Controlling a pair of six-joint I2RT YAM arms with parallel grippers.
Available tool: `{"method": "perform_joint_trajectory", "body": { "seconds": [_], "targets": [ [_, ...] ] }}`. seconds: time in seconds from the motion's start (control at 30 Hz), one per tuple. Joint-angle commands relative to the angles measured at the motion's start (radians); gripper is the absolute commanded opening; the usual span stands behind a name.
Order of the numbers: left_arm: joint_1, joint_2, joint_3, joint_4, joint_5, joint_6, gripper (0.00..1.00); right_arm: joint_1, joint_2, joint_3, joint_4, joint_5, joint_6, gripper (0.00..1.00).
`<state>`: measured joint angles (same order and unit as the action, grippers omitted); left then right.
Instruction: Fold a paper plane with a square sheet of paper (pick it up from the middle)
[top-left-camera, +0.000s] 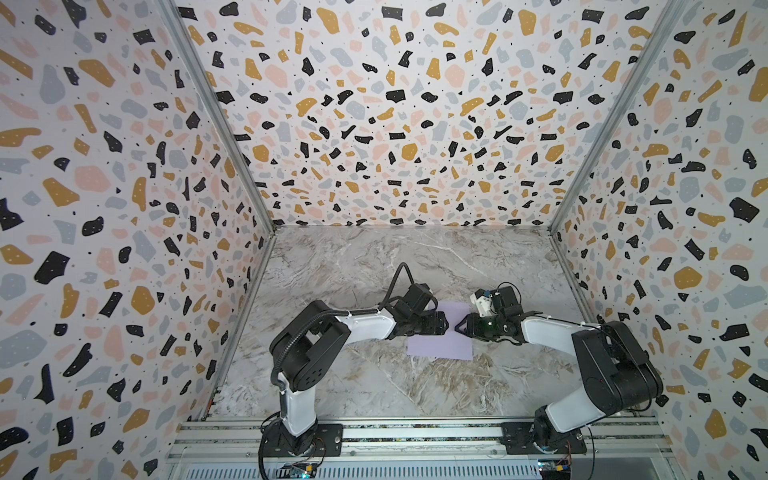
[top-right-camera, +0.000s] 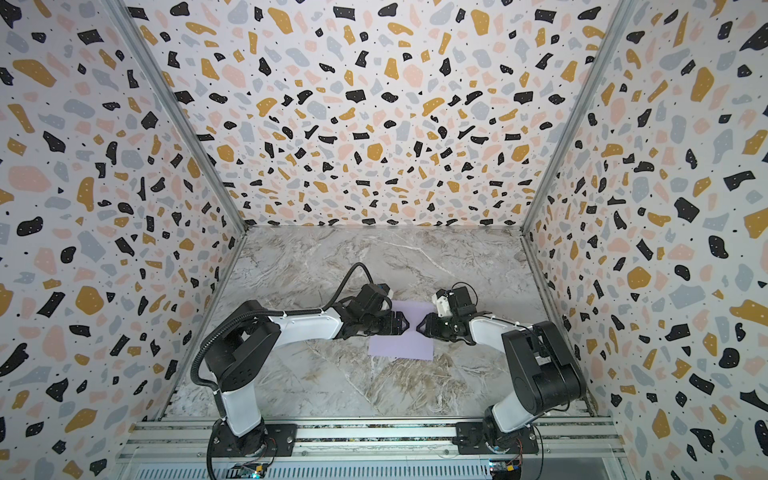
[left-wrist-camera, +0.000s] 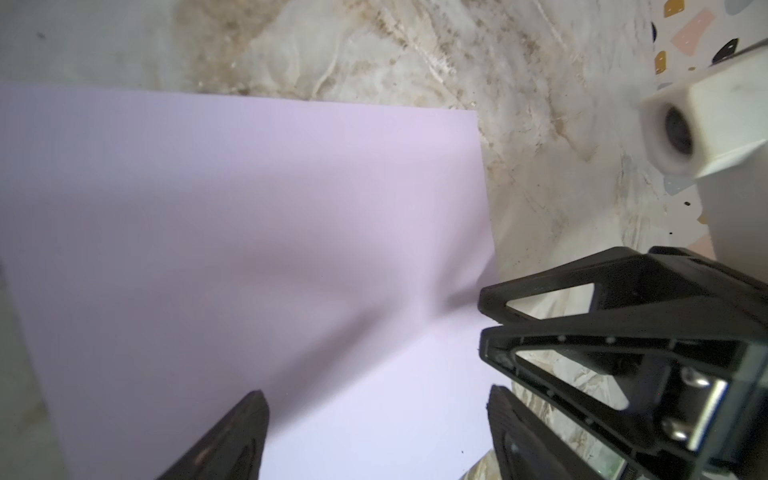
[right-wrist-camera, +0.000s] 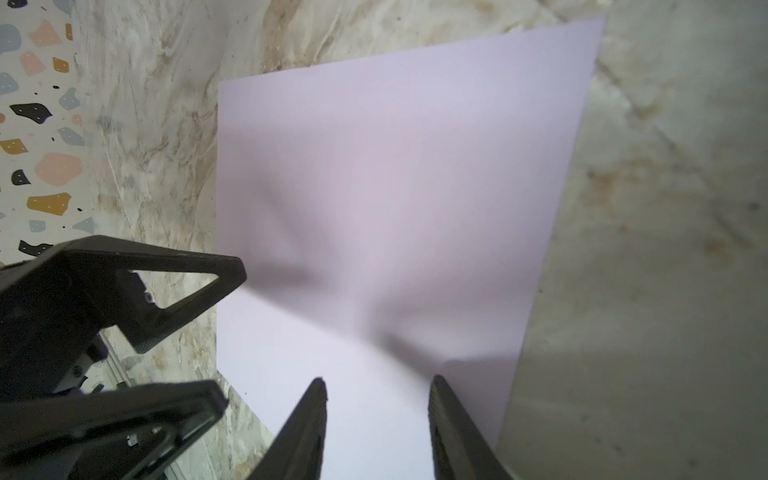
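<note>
The square sheet of pale lilac paper (top-left-camera: 440, 348) lies flat on the grey-and-brown marbled bench (top-left-camera: 353, 266). Its edges are straight and I can see no fold in it. The bench is bare all round the sheet. There is plenty of open room beyond its far edge up to the speckled terrazzo wall panels (top-left-camera: 415, 124). There is more on its near side, down to the aluminium rail (top-left-camera: 415, 432) where both arms stand.

In both top views the left pincer (top-left-camera: 446, 325) and the right pincer (top-left-camera: 458, 328) face each other nose to nose over the sheet, tips just apart, covering its middle. How far each is spread does not show from up there.

The wrist views fill that in. The left wrist view has the left pincer (left-wrist-camera: 376, 395) spread wide, with plain paper between its fingers and nothing gripped. The right pincer (left-wrist-camera: 482, 320) is opposite it, showing a much narrower gap. The right wrist view has the right pincer (right-wrist-camera: 378, 382) partly open, with the sheet (right-wrist-camera: 395, 187) showing through the gap and nothing in its hold. I cannot tell whether either set of tips touches the paper.

Both arms rise from the rail, bend at the elbow and reach inward toward the sheet with their forearms low and nearly level.
</note>
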<state>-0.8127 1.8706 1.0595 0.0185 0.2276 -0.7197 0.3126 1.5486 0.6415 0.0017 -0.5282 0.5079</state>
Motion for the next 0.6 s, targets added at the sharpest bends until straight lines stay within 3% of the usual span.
{"method": "perform_joint_trajectory", "body": {
  "seconds": [0.0, 0.57],
  "targets": [
    [-0.006, 0.016, 0.025, -0.035, -0.003, -0.01, 0.82, -0.007, 0.019, -0.024, -0.032, 0.007, -0.012, 0.42],
    [0.001, -0.007, -0.045, 0.017, 0.018, -0.065, 0.82, -0.01, 0.073, -0.044, 0.038, -0.092, 0.012, 0.42]
  ]
}}
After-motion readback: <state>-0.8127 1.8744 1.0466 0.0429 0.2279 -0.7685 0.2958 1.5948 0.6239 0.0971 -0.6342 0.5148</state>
